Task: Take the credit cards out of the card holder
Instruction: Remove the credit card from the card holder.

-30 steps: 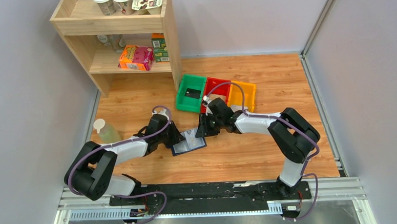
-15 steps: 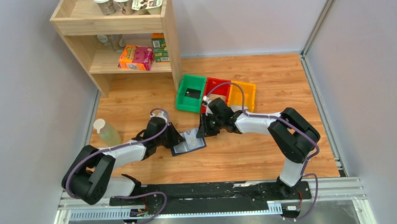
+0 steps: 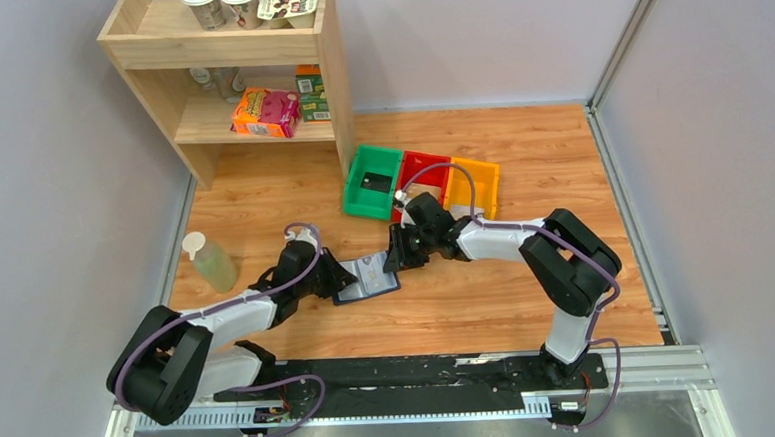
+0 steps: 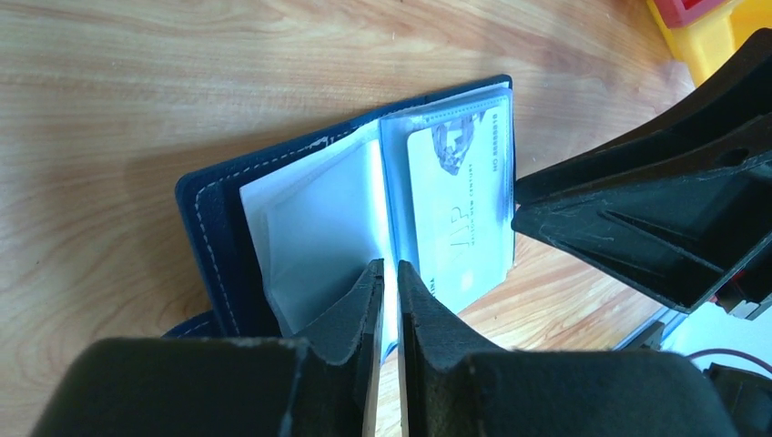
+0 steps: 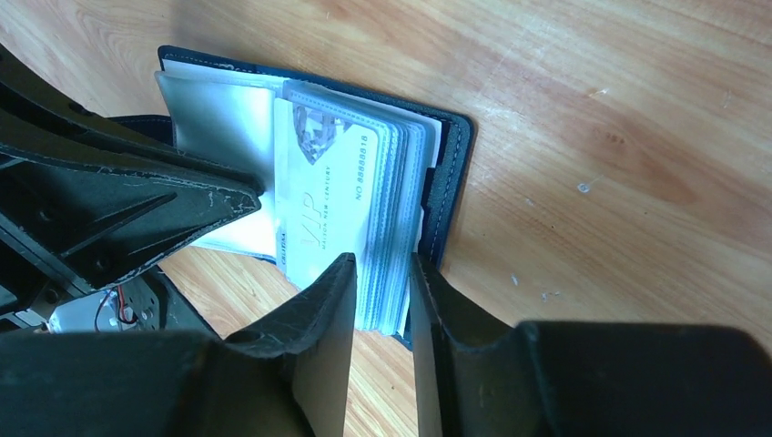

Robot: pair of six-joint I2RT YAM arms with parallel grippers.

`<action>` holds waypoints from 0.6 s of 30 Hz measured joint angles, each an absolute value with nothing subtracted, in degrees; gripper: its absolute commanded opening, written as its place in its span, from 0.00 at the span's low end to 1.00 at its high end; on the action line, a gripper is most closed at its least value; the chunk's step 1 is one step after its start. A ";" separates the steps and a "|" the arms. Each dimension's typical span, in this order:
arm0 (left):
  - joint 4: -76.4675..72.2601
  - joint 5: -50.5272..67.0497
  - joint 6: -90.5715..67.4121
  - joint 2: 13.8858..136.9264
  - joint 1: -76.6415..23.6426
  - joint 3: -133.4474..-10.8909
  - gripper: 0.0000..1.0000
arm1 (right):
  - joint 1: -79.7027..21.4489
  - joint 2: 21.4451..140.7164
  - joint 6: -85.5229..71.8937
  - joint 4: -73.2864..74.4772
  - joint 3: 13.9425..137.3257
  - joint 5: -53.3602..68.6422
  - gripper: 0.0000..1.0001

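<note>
Left jaws: I now pinch a sleeve (image 4: 314, 232) tighter.
Right jaws: part open at holder (image 5: 451, 173) pages.
Card (image 5: 319, 200): probably still pocketed.

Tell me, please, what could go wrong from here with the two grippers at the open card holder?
1. The right gripper is still part open over the sleeve stack, not the silver card alone; pulling may drag the whole card holder.
2. The left gripper pinches just one thin clear sleeve, which could slip or tear.
3. Both grippers crowd the holder and might collide.
</note>
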State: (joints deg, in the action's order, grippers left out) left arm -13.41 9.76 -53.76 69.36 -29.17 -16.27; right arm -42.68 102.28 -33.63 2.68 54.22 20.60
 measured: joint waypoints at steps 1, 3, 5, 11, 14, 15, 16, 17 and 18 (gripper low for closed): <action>-13.56 9.72 -53.84 68.93 -29.15 -15.92 0.18 | -42.68 102.24 -33.61 2.79 54.22 20.58 0.32; -14.13 9.47 -54.13 67.79 -29.17 -14.96 0.20 | -42.68 102.04 -33.54 3.16 54.22 20.49 0.33; -14.52 9.32 -54.28 66.94 -29.15 -14.35 0.22 | -42.68 101.80 -33.52 3.62 54.28 20.45 0.33; -15.53 8.95 -54.68 66.11 -29.17 -14.20 0.27 | -42.68 101.73 -33.21 4.08 55.46 20.56 0.31; -16.03 8.88 -54.76 66.17 -29.17 -14.20 0.28 | -42.68 101.75 -33.01 4.19 56.66 20.58 0.30; -16.21 8.91 -54.78 66.39 -29.17 -14.22 0.28 | -42.68 101.80 -32.95 4.21 57.14 20.58 0.30; -16.32 8.91 -54.78 66.81 -29.17 -14.28 0.28 | -42.68 101.89 -32.91 4.19 57.58 20.58 0.30; -16.53 8.93 -54.78 67.40 -29.17 -14.37 0.28 | -42.68 101.93 -32.88 4.16 57.93 20.58 0.29; -16.67 8.95 -54.78 67.94 -29.17 -14.41 0.28 | -42.68 102.02 -32.82 4.14 58.13 20.60 0.29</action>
State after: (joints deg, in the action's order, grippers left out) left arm -16.67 8.95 -54.78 67.94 -29.17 -14.41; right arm -42.68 102.02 -32.82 4.14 58.13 20.60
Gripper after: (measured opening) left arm 0.274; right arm 0.301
